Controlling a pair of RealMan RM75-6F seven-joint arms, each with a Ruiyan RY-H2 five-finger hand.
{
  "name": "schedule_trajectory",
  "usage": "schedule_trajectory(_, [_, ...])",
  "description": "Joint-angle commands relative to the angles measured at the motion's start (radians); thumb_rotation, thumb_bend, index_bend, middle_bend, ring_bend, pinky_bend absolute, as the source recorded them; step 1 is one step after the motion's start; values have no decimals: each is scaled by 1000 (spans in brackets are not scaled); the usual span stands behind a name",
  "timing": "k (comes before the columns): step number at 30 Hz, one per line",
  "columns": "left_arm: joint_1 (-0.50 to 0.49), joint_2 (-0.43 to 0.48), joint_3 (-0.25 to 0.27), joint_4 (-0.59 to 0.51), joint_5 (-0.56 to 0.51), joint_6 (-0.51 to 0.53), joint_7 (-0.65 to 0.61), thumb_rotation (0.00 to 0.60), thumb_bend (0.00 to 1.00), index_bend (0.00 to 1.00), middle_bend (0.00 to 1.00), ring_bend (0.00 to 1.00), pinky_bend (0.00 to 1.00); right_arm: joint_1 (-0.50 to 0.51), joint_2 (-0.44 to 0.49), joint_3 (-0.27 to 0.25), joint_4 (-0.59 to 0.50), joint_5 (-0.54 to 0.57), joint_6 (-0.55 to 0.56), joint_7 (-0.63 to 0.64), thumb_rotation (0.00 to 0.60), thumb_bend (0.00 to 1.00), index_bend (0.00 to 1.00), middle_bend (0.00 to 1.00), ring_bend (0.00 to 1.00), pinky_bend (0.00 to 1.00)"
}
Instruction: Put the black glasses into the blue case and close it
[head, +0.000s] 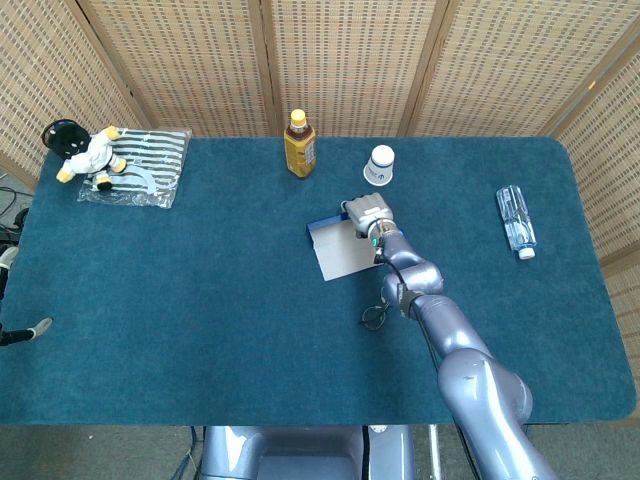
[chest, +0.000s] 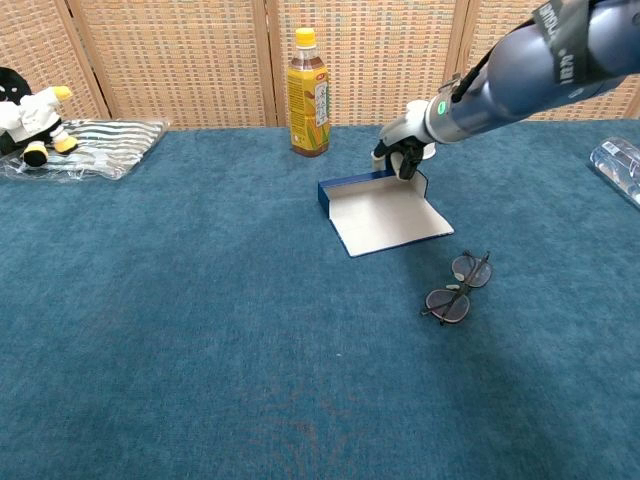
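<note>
1. Big blue table (head: 180, 300) with a soft cloth top.
2. Bottle of yellow drink (head: 299, 146) standing up at the back edge, yellow cap on top.
3. White paper cup (head: 380, 165) near the bottle, to its right.
4. Clear plastic water bottle (head: 517, 221) lying on its side, far right.
5. Stuffed toy (head: 88, 153) in black, white and yellow, back left corner.
6. Striped bag (head: 145, 166) under the toy, flat on the table.
7. Woven screens (head: 340, 60) behind the table.

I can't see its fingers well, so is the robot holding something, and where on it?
The right hand grips the blue case at its raised back wall. The black glasses lie untouched.
</note>
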Motion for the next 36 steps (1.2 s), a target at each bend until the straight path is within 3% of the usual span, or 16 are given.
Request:
schedule_trajectory(1, [3, -1, 6, -3, 9, 4, 1, 600, 0, 0, 0, 0, 0, -17, 49, -22, -51, -19, -41, 29, 600, 1000, 182, 215, 218, 256])
schedule_trajectory(6, [5, 0, 12, -8, 23, 9, -4, 600, 0, 0, 0, 0, 0, -36, 106, -55, -127, -42, -37, 64, 600, 1000, 182, 215, 225, 285])
schedule_trajectory(16, [5, 2, 17, -19, 38, 18, 1, 600, 0, 0, 0, 0, 0, -78, 281, -105, -415, -60, 39, 124, 600, 1000, 182, 210, 222, 285])
schedule_trajectory(19, [4, 2, 18, -21, 39, 16, 3, 600, 0, 0, 0, 0, 0, -88, 304, -115, -460, -62, 96, 125, 600, 950, 154, 101, 118, 286])
schedule_trajectory(21, [2, 2, 17, -23, 39, 15, 4, 600, 0, 0, 0, 0, 0, -113, 309, -106, -482, -64, 215, 116, 600, 689, 118, 6, 15, 273])
schedule_trajectory(23, [2, 4, 16, -23, 38, 16, 4, 600, 0, 0, 0, 0, 0, -136, 310, -93, -493, -67, 312, 104, 600, 493, 115, 0, 0, 258])
schedule_trajectory(24, [1, 5, 15, -20, 38, 17, 7, 600, 0, 0, 0, 0, 0, -162, 312, -73, -503, -82, 433, 94, 600, 444, 115, 0, 0, 254])
schedule_trajectory(29, [-3, 7, 15, -14, 36, 6, -4, 600, 0, 0, 0, 0, 0, -283, 397, -43, -649, -247, 821, 200, 600, 308, 118, 0, 0, 253])
schedule_trajectory(31, [-4, 10, 17, -15, 43, 6, -7, 600, 0, 0, 0, 0, 0, -335, 447, -73, -709, -351, 943, 278, 600, 232, 138, 0, 0, 253])
schedule_trajectory(33, [-4, 12, 19, -19, 53, 8, -12, 600, 0, 0, 0, 0, 0, -395, 501, -143, -754, -482, 1054, 368, 600, 171, 182, 0, 0, 253])
schedule_trajectory(36, [-4, 13, 21, -20, 57, 10, -10, 600, 0, 0, 0, 0, 0, -461, 544, -233, -778, -611, 1152, 438, 600, 156, 227, 0, 0, 253])
